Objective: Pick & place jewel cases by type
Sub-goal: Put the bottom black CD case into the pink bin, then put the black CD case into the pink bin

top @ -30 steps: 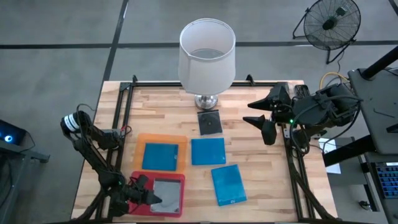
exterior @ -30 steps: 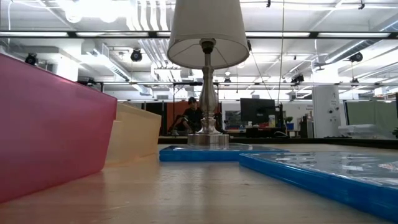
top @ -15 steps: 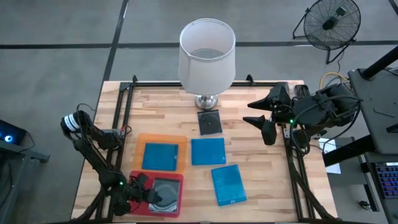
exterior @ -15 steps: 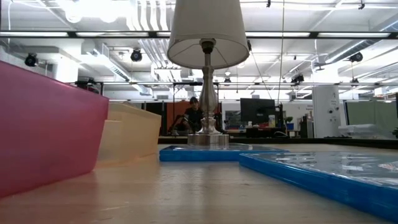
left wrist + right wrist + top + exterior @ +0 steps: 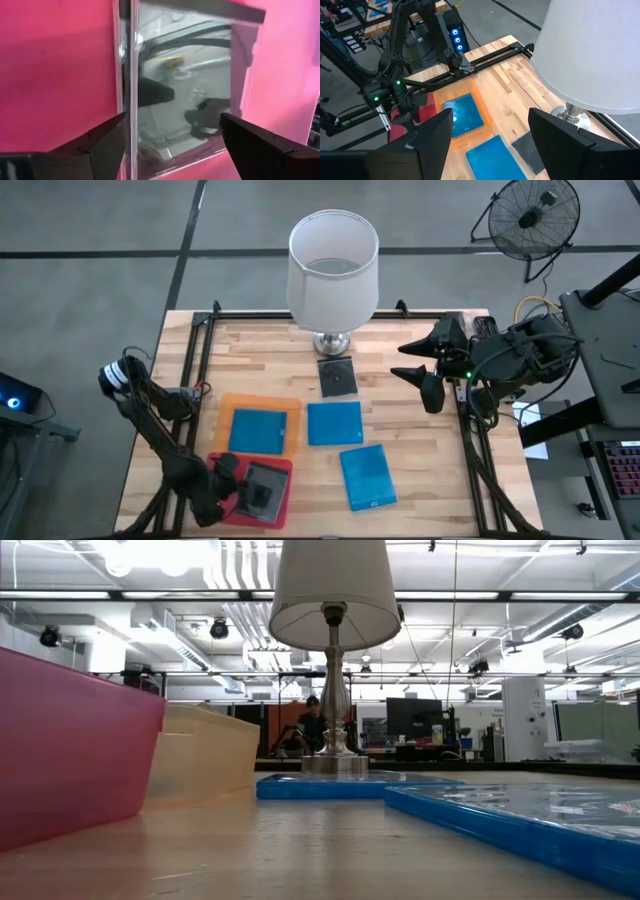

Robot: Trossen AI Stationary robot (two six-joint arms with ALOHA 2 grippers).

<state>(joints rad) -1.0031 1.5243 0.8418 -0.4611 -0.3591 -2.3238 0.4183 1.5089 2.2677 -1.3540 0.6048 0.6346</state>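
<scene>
Both left gripper [image 5: 172,142] jaws apart over clear jewel case [image 5: 187,90], right gripper [image 5: 418,370] likewise parted.

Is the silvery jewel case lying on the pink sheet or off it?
On it: the silvery jewel case lies flat on the pink sheet, with the open left claw over it.

A grey concrete floor [image 5: 90,220] with dark seams surrounds the wooden table [image 5: 420,470]. A standing fan [image 5: 527,216] sits at two o'clock. Beyond, ceiling lights [image 5: 150,552] and ducts run overhead, with a monitor [image 5: 413,720] and a seated person [image 5: 307,727] far back.
</scene>
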